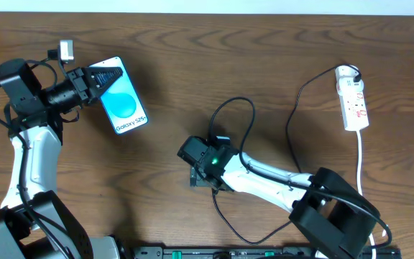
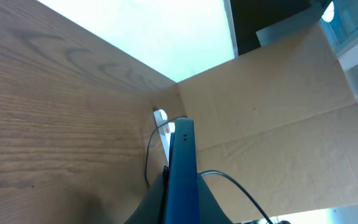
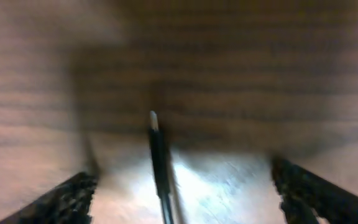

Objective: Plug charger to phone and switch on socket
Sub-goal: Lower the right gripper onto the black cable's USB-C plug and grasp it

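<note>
Overhead view: no part of the task reads as complete. The phone (image 1: 124, 101) is at the left of the table (image 1: 192, 50), screen up and lit blue. The left gripper (image 1: 98, 80) is clamped on its upper end. The left wrist view shows the handset edge-on between the fingers, apparently lifted and tilted off the wood. Nothing is visibly inserted in the phone, though its port cannot be seen.

The right wrist view is blurred. It shows the charger (image 3: 159, 155) lying on the table with its pale connector tip (image 3: 153, 117) pointing away from the camera. The right gripper (image 3: 182, 177) is spread wide, one finger on either side of the cable and neither touching it, so the connector is not yet grasped. Overhead, this arm sits near the table's centre, well apart from the phone, with black cable looping around it.

The socket (image 1: 354, 97) lies at the far right, well apart from both grippers and untouched. A white plug appears seated at its upper end. The switch position cannot be read.

Judgement: the steps left are grasping the connector, carrying it to the phone, mating it, and pressing the switch.

Surface: dark brown wood-grain tabletop, matt, free of clutter apart from the cabling.

Room: plain cardboard sheets (image 2: 272, 112) stand beyond the far edge, with a bright pale panel beside them. Little else can be made out.
</note>
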You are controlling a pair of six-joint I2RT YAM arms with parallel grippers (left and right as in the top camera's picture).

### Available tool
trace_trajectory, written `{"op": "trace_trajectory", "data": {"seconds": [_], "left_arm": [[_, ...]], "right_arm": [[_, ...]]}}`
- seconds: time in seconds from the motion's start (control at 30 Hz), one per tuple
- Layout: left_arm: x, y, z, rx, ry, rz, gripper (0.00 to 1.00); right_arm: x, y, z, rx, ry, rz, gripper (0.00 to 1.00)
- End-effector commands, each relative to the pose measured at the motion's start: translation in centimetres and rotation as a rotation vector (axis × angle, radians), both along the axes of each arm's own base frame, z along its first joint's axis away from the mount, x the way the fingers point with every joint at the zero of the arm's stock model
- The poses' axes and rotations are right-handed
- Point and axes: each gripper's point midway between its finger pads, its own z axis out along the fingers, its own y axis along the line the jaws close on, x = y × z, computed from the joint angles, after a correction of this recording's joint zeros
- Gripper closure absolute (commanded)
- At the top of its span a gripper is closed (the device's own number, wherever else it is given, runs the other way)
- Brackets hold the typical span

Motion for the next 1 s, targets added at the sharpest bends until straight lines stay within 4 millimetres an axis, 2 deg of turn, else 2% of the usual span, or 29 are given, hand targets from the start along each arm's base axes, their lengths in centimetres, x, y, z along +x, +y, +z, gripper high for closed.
{"op": "trace_trajectory", "data": {"seconds": [0.0,0.17,0.27,0.57,0.67,0.7,0.77,0.97], "left_arm": [[-0.5,-0.3,2.0,0.01,-0.063,-0.034,0.93],[-0.5,-0.3,2.0,0.01,-0.064,-0.034,0.93],[-0.5,-0.3,2.0,0.01,-0.064,-0.034,0.93],[-0.5,-0.3,2.0,0.01,-0.064,-0.034,0.93],[-0.5,-0.3,2.0,0.01,-0.064,-0.034,0.93],[-0.5,-0.3,2.0,0.01,-0.064,-0.034,0.93],[-0.5,-0.3,2.0,0.01,-0.064,-0.034,0.93],[-0.5,-0.3,2.0,0.01,-0.064,-0.034,0.93]], "right_arm": [[-0.5,-0.7,-1.3,-0.016,0.014,-0.011,0.16],[-0.2,-0.8,-1.2,-0.023,-0.005,-0.014,0.23],[-0.1,-0.7,-1.2,-0.022,-0.006,-0.014,0.38],[-0.9,-0.7,-1.4,-0.016,0.034,-0.008,0.42],[-1.2,-0.6,-1.4,-0.009,0.051,-0.006,0.5],[-1.3,-0.7,-1.4,-0.011,0.054,-0.006,0.56],[-1.4,-0.6,-1.4,-0.007,0.063,-0.005,0.6],[-1.6,-0.5,-1.4,-0.002,0.07,-0.003,0.85]]}}
